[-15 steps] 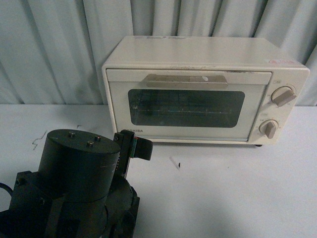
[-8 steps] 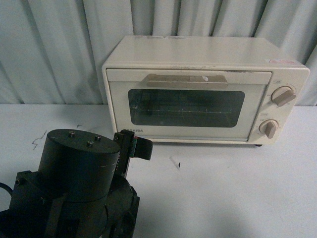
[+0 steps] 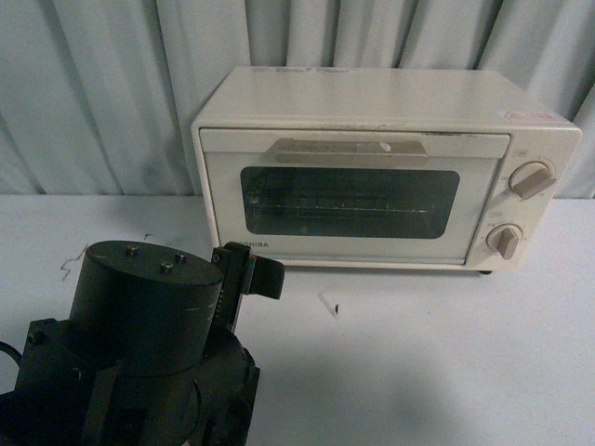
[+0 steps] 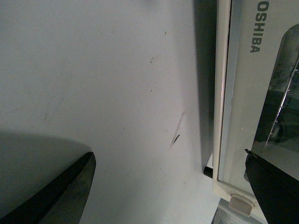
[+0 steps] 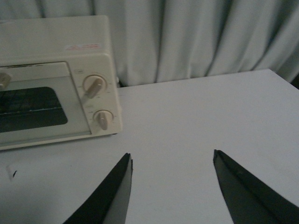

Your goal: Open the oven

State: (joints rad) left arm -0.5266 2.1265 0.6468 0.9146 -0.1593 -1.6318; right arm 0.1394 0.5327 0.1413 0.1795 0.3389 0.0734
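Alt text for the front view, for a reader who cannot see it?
A cream-white toaster oven, door shut, sits on a white table before a pale curtain, with a bar handle above its window and two knobs beside it. The left arm fills the lower left corner, its gripper short of the oven.

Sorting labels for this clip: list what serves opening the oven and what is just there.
Job: cream-white boxy toaster oven, its beige bar handle, left end effector.
Just there: white table, grey pleated curtain, small dark tabletop mark.
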